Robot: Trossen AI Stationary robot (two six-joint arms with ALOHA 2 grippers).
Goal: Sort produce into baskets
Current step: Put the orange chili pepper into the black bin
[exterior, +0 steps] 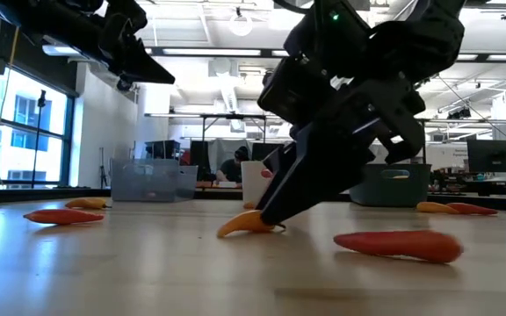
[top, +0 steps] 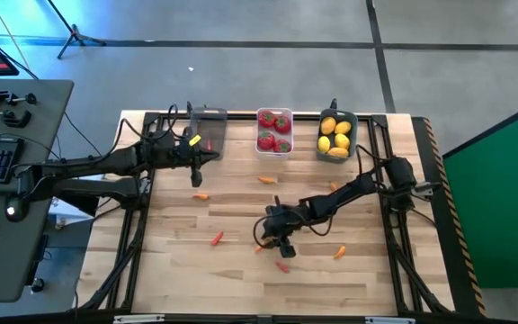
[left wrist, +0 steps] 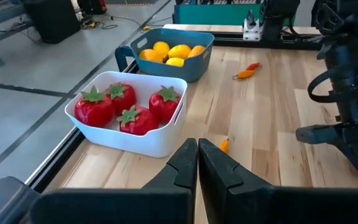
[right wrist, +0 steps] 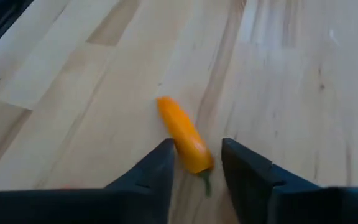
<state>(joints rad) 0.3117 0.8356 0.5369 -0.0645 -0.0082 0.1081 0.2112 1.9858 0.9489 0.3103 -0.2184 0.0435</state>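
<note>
Mid-pick on one of the little peppers, looks like. Right gripper down at the wood table, fingers apart with a small orange pepper lying between the tips, stem end nearest the wrist; one finger seems to be touching it, but not clamped on it yet. Same thing from table height: dark fingers angled down right onto that orange pepper, with a red pepper lying just beside on the boards. Left gripper shut tight on nothing, parked up near the smoky grey basket, with the white basket of tomatoes just ahead and the teal basket of lemons beyond that. Tomatoes and lemons already sorted, so probably only the scattered peppers left, presumably for the grey basket. Next up: squeeze evenly across the pepper's middle, since it's slim and rounded and could easily squirt out sideways, then lift straight and carry over to the far-side bin.
</note>
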